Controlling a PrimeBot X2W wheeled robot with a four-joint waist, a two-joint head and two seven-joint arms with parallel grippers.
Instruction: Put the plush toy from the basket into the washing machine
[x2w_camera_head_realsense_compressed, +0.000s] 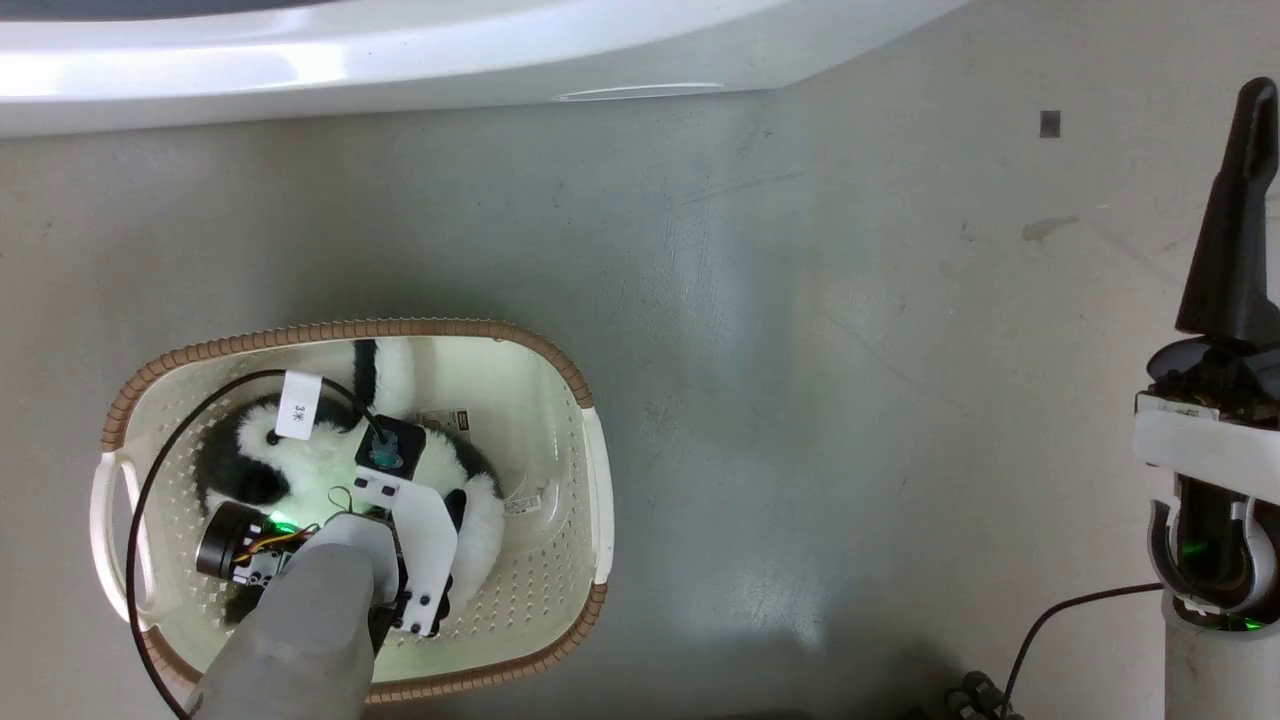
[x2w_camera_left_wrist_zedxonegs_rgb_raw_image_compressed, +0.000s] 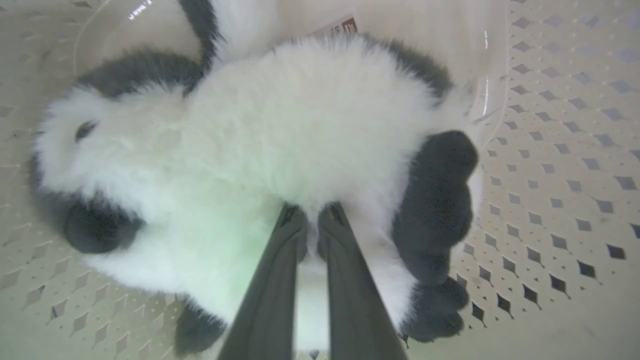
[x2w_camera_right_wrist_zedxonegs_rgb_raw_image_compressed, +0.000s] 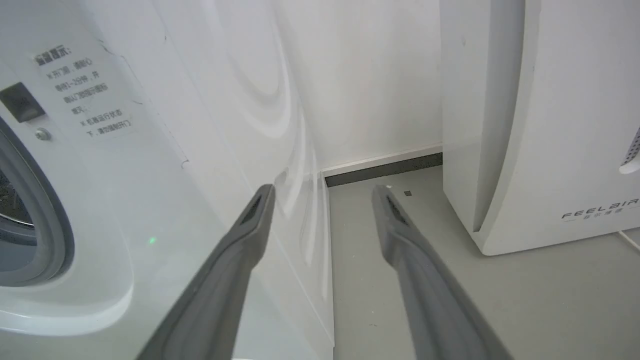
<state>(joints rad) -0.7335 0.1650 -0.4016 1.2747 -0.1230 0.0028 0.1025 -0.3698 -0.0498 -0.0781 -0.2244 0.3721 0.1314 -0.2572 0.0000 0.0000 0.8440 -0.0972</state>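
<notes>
Left fingers (x2w_camera_left_wrist_zedxonegs_rgb_raw_image_compressed: 272, 290) pinching fluffy white plush toy (x2w_camera_left_wrist_zedxonegs_rgb_raw_image_compressed: 280, 125), black patches, cream basket (x2w_camera_left_wrist_zedxonegs_rgb_raw_image_compressed: 550, 150)

Fluffy plush toy (x2w_camera_left_wrist_zedxonegs_rgb_raw_image_compressed: 280, 135); perforated matt plastic basket (x2w_camera_head_realsense_compressed: 560, 520).

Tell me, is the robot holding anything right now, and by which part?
The jaws of the left gripper pinch the plush toy by the white fur of its body, beside a black limb, inside the basket. The right gripper is open, holding nothing.

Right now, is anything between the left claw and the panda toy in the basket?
No, nothing visible is. The left claw is down in the basket, its fingers pinching the white fur of the toy.
</notes>
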